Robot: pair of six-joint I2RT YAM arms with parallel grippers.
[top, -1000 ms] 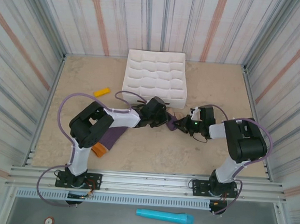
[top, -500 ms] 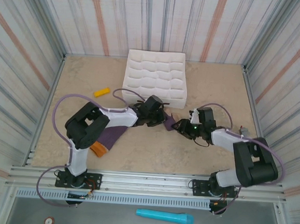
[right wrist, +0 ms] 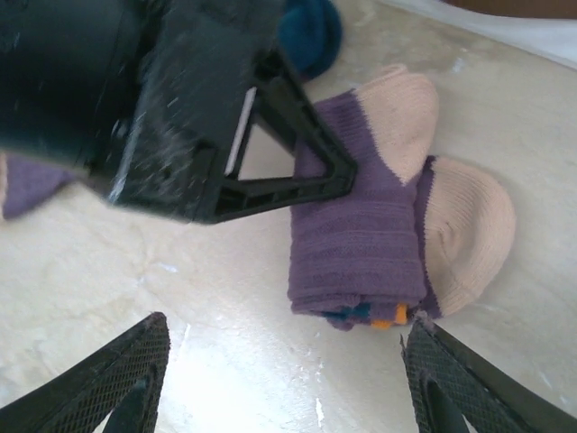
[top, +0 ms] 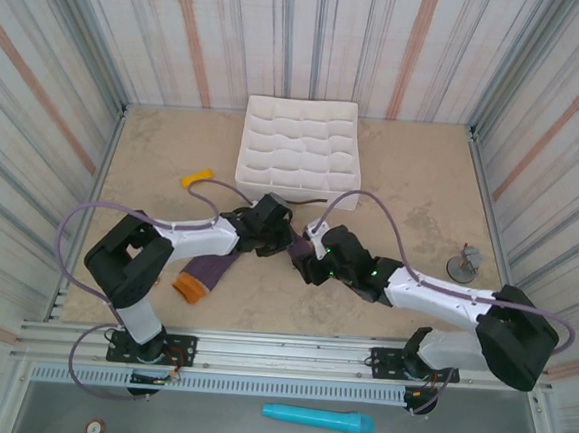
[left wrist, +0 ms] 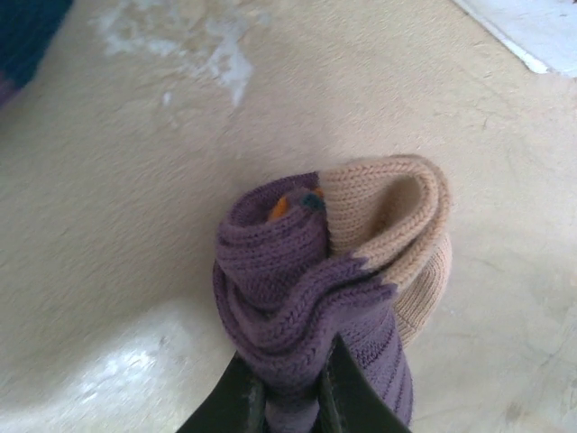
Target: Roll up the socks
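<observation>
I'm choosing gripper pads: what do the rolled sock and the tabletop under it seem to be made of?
The rolled sock looks like knitted yarn, soft and matte, perhaps cotton blend: stitch ribs show plainly. The tabletop looks hard, smooth, stone-patterned, maybe laminate: glossy glare patches.

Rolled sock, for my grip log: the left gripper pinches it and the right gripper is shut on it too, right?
No. The left gripper pinches the rolled sock, but the right gripper stands open, apart from it, as the right wrist view shows.
</observation>
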